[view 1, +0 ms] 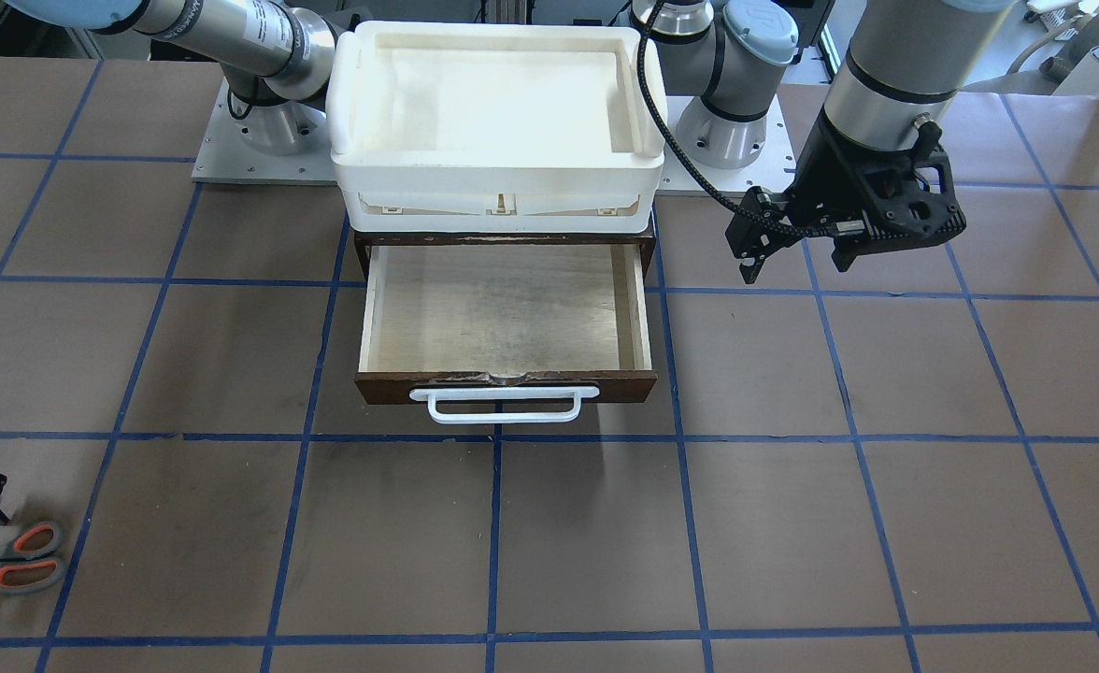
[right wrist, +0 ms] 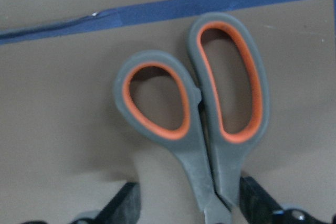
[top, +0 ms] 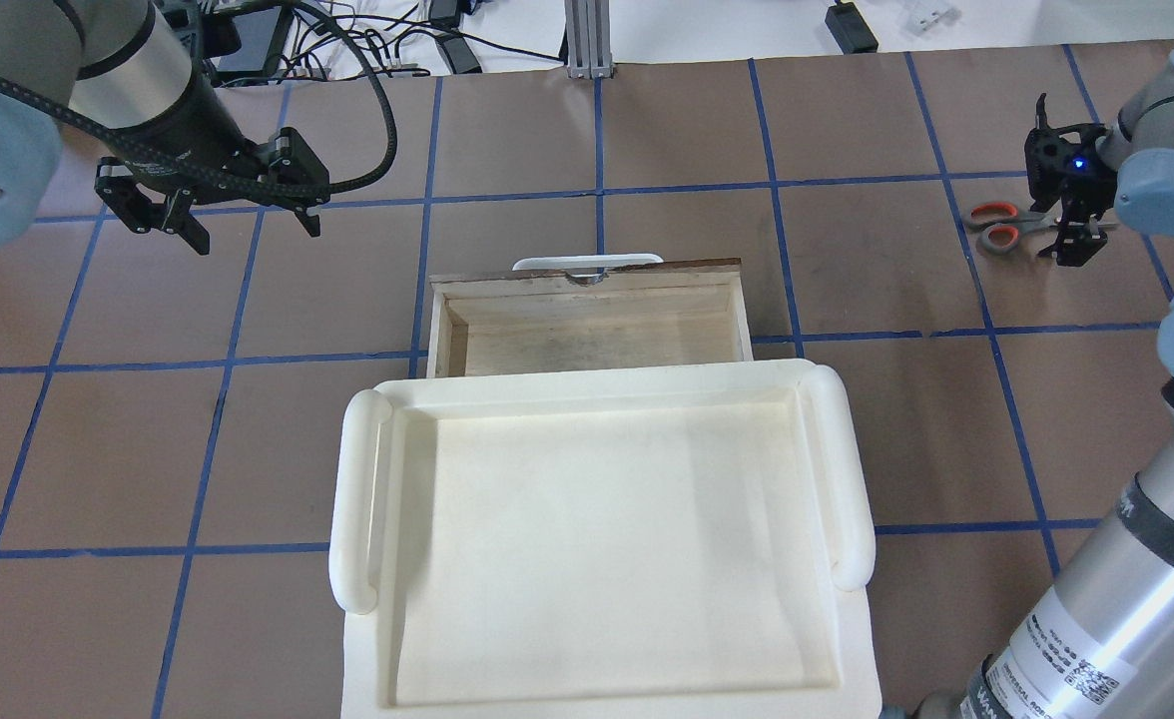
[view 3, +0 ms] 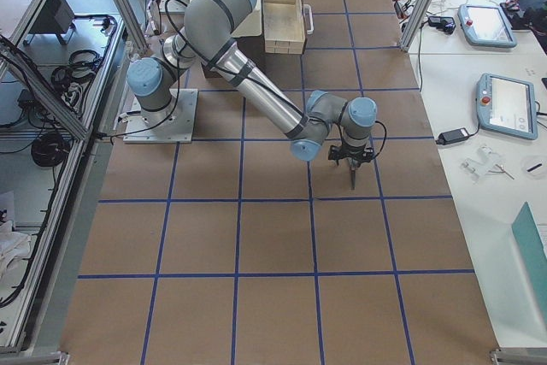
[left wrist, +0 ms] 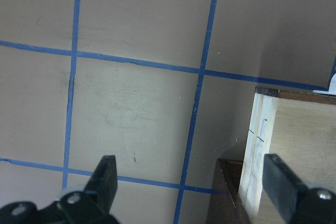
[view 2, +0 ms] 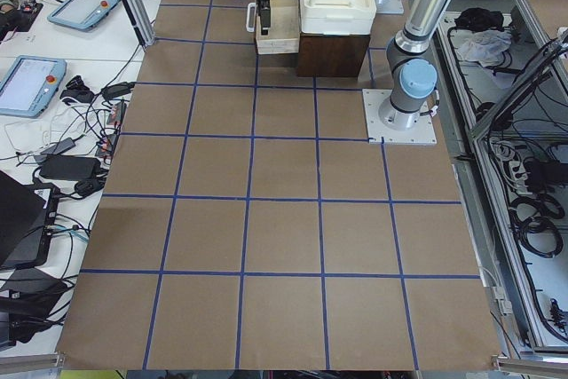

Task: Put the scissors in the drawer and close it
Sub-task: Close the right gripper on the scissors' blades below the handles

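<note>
The scissors, with grey handles lined orange, lie flat on the table at the far right; they also show in the front view. My right gripper is down over them. In the right wrist view its fingers stand open on either side of the scissors' shank, with a gap on one side. The dark brown drawer is pulled open and its pale inside is empty; it also shows in the overhead view. My left gripper hangs open and empty above the table beside the drawer.
A white plastic tray sits on top of the drawer's cabinet and hides the cabinet in the overhead view. A white bar handle sticks out from the drawer front. Blue tape lines grid the brown table.
</note>
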`<control>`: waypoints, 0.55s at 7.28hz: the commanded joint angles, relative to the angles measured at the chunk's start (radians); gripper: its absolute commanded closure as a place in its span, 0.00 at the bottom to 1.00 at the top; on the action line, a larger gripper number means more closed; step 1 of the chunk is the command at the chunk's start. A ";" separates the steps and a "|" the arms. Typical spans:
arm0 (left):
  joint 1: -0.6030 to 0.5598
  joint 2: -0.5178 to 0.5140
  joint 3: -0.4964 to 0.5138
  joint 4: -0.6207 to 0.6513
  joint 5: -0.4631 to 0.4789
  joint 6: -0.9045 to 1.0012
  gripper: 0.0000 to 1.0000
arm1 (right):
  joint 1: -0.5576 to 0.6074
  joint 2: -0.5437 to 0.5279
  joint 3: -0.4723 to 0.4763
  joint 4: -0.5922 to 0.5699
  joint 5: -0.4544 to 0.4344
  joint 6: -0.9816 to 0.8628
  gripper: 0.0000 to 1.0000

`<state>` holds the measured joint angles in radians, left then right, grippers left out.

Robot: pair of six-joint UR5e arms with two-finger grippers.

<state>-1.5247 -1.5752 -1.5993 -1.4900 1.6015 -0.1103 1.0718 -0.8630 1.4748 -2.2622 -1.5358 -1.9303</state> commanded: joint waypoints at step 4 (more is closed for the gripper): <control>0.000 0.000 -0.002 0.007 0.000 0.000 0.00 | 0.000 -0.033 -0.007 0.009 -0.010 0.005 1.00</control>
<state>-1.5248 -1.5754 -1.6012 -1.4845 1.6015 -0.1104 1.0718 -0.8790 1.4700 -2.2592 -1.5476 -1.9253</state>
